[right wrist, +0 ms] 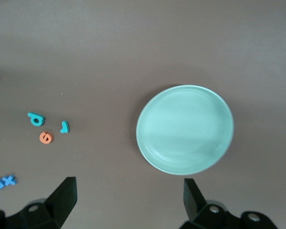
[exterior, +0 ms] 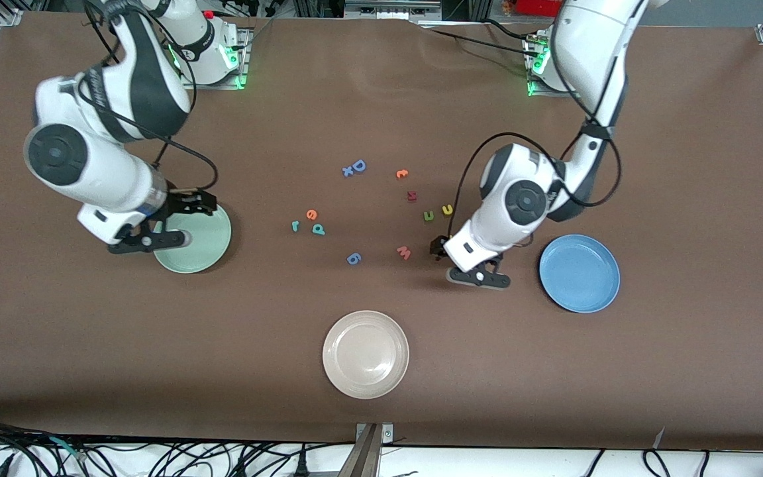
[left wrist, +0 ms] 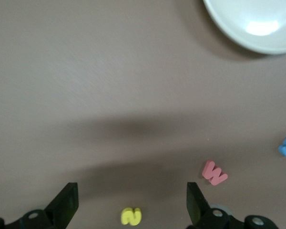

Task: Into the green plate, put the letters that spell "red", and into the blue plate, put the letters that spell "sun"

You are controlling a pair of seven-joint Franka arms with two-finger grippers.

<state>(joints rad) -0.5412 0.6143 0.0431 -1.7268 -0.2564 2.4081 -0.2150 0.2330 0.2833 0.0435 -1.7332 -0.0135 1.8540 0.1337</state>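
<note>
Progress: nothing sorted yet, both plates empty, you've got all six letters left.
Green plate [exterior: 212, 240]: middle left of the front frame, right end effector [exterior: 167, 221] over its rim, wide open, holding nothing.
Blue plate [exterior: 579, 273]: right of centre, bare.
Left end effector [left wrist: 129, 202]: spread wide and empty, yellow u/n between its fingers in the wrist frame.
Red letters: r [exterior: 295, 226], e [exterior: 312, 214], d [exterior: 318, 229] clustered mid-frame.
Sun letters: green u/n [exterior: 428, 215] and yellow u/n [exterior: 448, 210] side by side.
Clutter: pink w [exterior: 404, 252], blue 6-like shape [exterior: 354, 258], beige plate [exterior: 365, 354] lower centre on the surface.
</note>
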